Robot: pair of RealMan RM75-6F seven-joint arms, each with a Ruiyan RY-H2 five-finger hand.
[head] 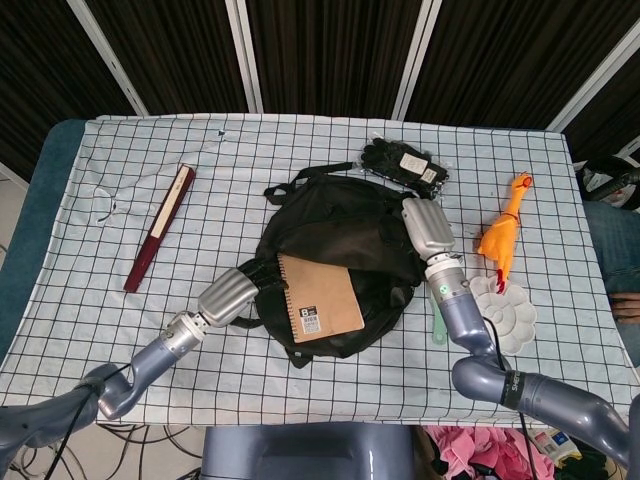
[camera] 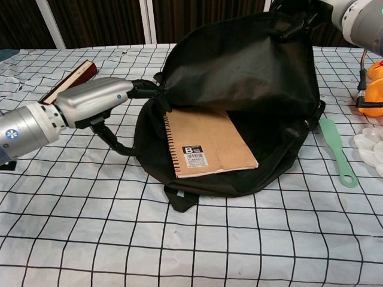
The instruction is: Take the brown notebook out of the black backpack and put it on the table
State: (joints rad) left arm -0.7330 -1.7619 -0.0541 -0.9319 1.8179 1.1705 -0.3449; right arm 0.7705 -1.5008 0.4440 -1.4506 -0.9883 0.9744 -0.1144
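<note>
The black backpack [head: 340,225] lies in the middle of the checked tablecloth, its mouth facing me. The brown notebook [head: 318,297] [camera: 209,143], spiral-bound with a barcode label, lies mostly out of the opening on the bag's lower panel. My left hand [head: 232,295] [camera: 90,100] reaches in from the left; its dark fingers [camera: 146,89] are spread open near the notebook's upper left corner, their tips in view. At the bag's right side my right hand [head: 428,230] [camera: 353,15] grips the upper flap [camera: 239,60] and holds it lifted.
A long dark red case [head: 160,228] [camera: 69,76] lies at the left. Packed black gloves [head: 405,165] sit behind the bag. A yellow rubber chicken [head: 505,235], a white palette [head: 505,310] [camera: 371,146] and a green spatula [camera: 335,149] lie at the right.
</note>
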